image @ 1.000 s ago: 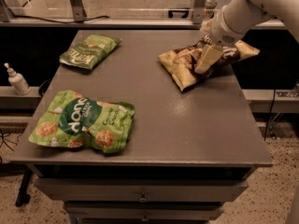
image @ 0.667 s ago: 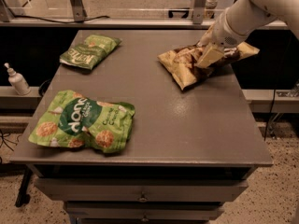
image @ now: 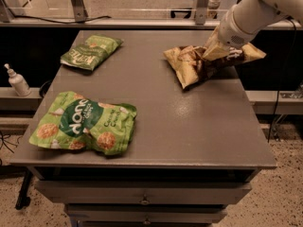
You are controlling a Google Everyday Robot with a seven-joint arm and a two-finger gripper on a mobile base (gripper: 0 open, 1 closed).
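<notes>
Desk (image: 189, 122): grey metal top, drawers beneath.
- Front left: large green snack bag (image: 83, 124), lying flat.
- Rear left: small green chip bag (image: 90, 52), flat, angled.
- Rear right: brown-and-gold chip bag (image: 194, 66), crumpled, overhanging the right edge; tool (image: 215, 48) on its upper side.

3 bags on the table (image: 189, 126). Back right: snack bag (image: 187, 66), gripper (image: 214, 50) down on top of it, touching. Back left: small bag (image: 90, 52). Front left: big bag (image: 83, 124), well apart from both others. Off the table's left edge, lower down: pump bottle (image: 16, 79). Under the front edge: drawers (image: 142, 200).
</notes>
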